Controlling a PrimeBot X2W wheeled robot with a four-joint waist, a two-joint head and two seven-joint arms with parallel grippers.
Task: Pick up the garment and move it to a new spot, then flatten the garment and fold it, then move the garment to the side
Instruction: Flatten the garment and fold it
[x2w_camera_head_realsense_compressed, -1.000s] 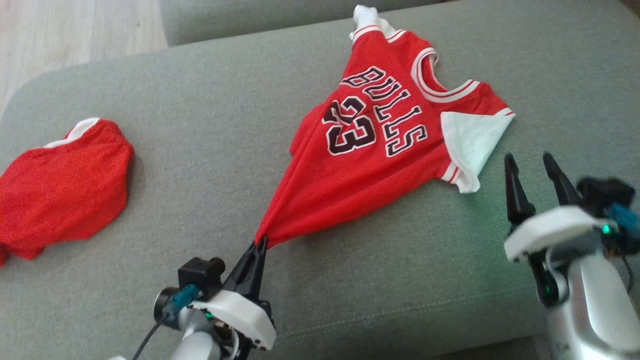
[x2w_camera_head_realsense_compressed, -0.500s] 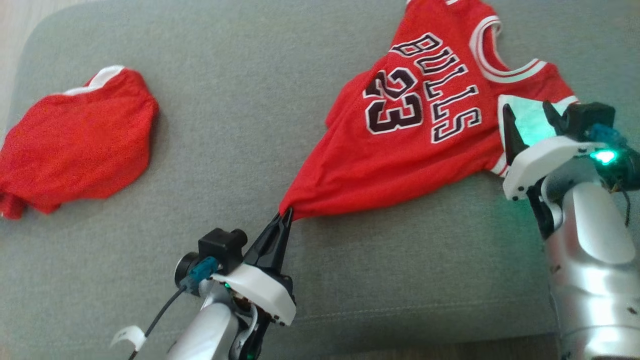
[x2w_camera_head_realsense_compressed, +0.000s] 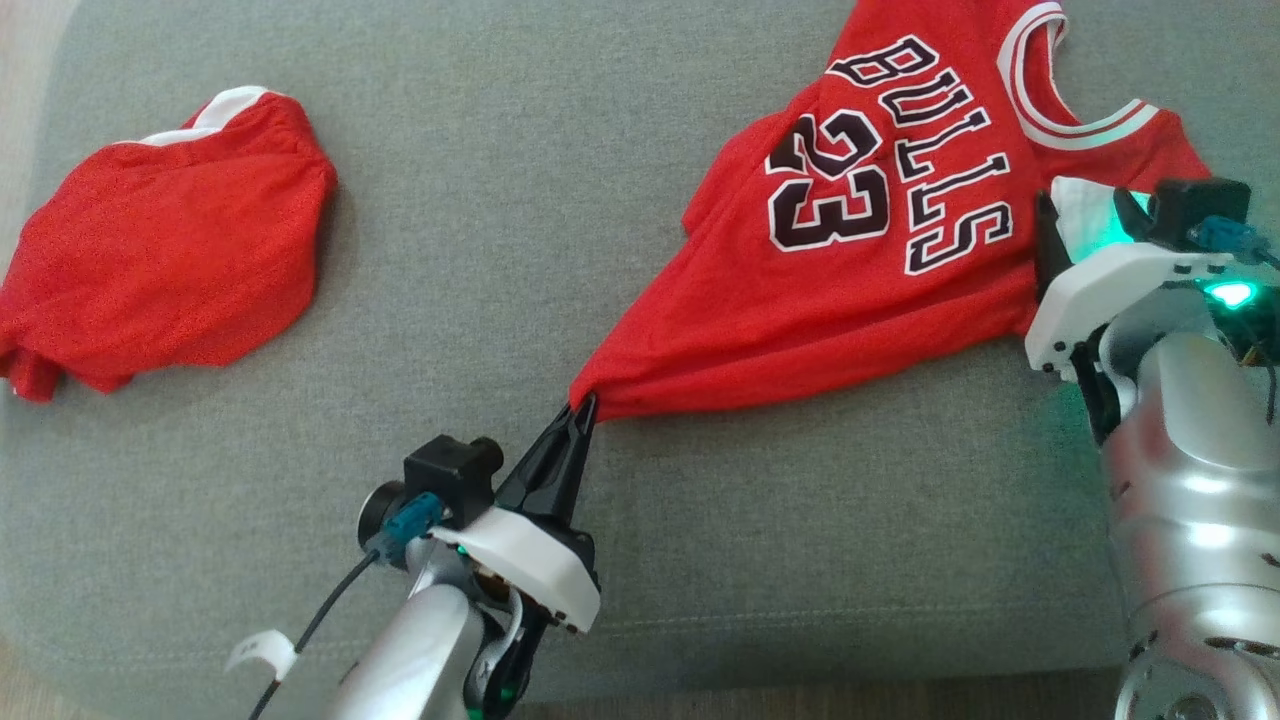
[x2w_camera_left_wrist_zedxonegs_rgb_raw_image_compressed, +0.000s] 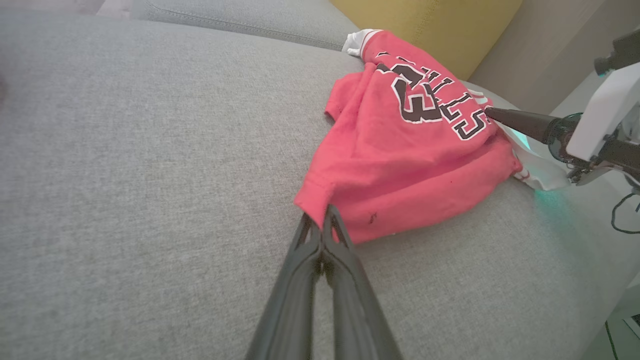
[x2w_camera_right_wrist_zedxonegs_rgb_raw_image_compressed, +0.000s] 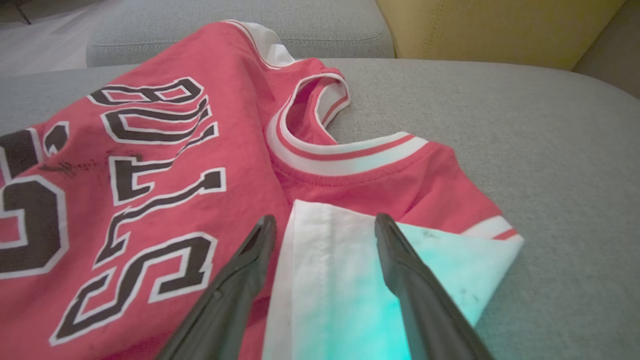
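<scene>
Two hands are at the garment now, where a second ago only one was. The left hand stays pinched tight on the lower hem corner of the red jersey, drawing that corner into a taut point toward the robot. The right hand, which stood well short of the cloth, has come up to the white sleeve; its fingers are spread wide to either side of the sleeve's inner edge and hold nothing. The whole head view has also slid, the jersey and a second red garment at the far left shifting together, so that is the camera moving, not the cloth. The jersey lies front-up on the grey sofa cushion, right of centre, its body bunched in folds between the held corner and the collar, so it is not yet flat. My reading is that the flattening is starting: with a second grip on the sleeve side, the two hands could pull the cloth out square. Whether the right fingers touch the sleeve I cannot tell. Readable on the chest, in black letters edged white, is "BULLS" with the number "23" beneath it.
</scene>
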